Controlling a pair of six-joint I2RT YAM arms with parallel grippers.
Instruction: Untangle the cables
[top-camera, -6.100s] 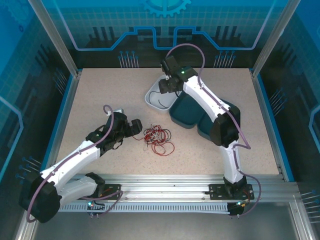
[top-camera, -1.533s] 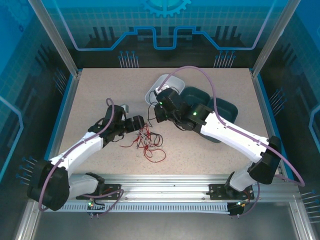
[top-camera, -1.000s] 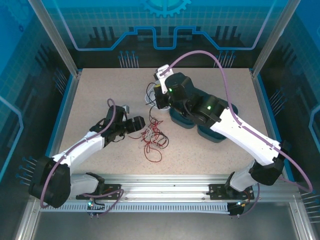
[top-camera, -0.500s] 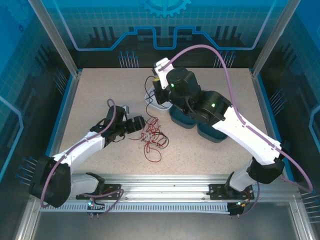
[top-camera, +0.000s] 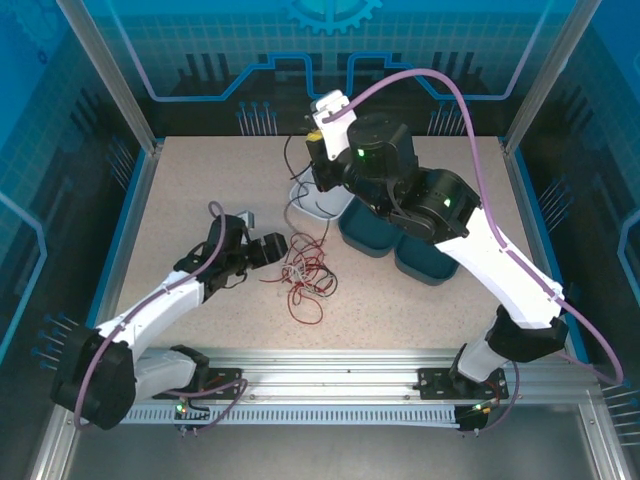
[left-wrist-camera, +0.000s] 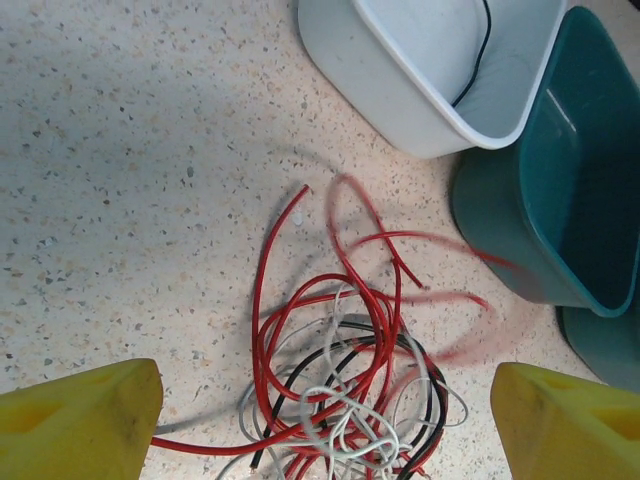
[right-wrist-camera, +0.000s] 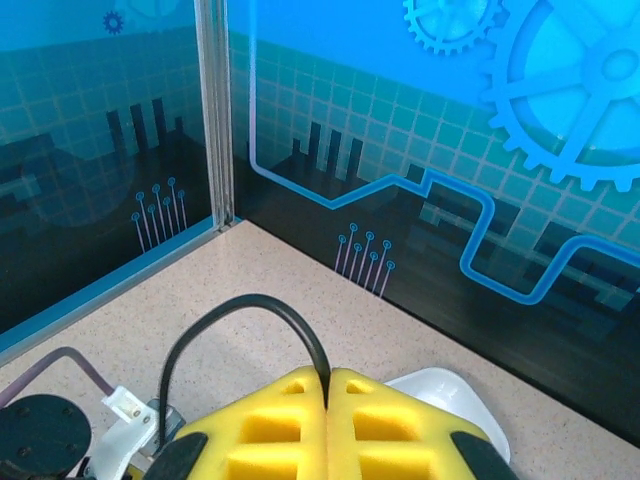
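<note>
Top external: table (top-camera: 200, 180) layout is unchanged. Right arm (top-camera: 470, 230) is higher and closer to the back edge than half a second ago. Left arm (top-camera: 160, 300) has moved slightly. Teal bins (top-camera: 365, 235) and white bin (left-wrist-camera: 380, 70) are in the same spots, back of centre. Cable tangle (top-camera: 305, 275) (red, white, black) lies mid-table, just right of the left gripper (top-camera: 277, 247), whose jaws are wide and hold nothing. Right gripper (right-wrist-camera: 328, 390) is clamped on one black cable (right-wrist-camera: 240, 305), which now runs further up out of the tangle. Some red loops are blurred in the left wrist view.
</note>
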